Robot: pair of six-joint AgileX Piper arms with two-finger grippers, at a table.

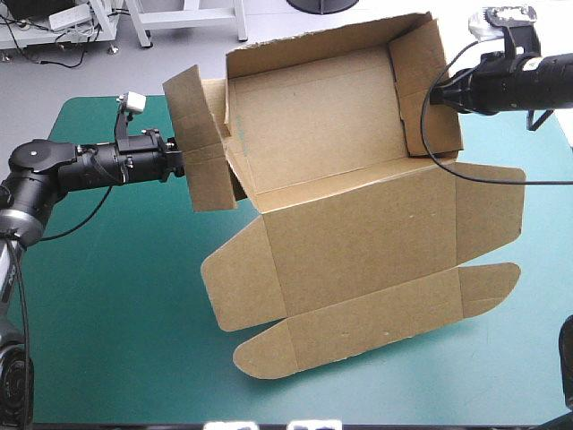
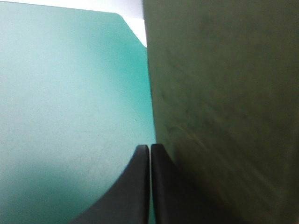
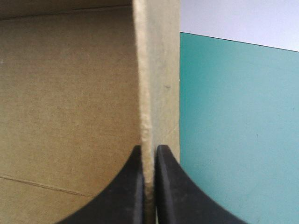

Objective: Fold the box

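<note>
Looking from the table's left edge, you have bare teal-green cover (image 1: 116, 305) up to the left gripper (image 1: 183, 165), which is shut empty against the left side flap of the brown box (image 1: 358, 233). The box's walled tray sits toward the far edge, with its lid flat toward the near edge. The right gripper (image 1: 437, 97) clamps the tray's right wall, and open cover lies beyond it.

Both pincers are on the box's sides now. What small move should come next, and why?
Probably swing the left pincer inward, to fold the left flap in against the box. That pincer looks shut and empty beside the flap, which splays outward from the left side, while the right pincer holds the right wall, already raised.
</note>
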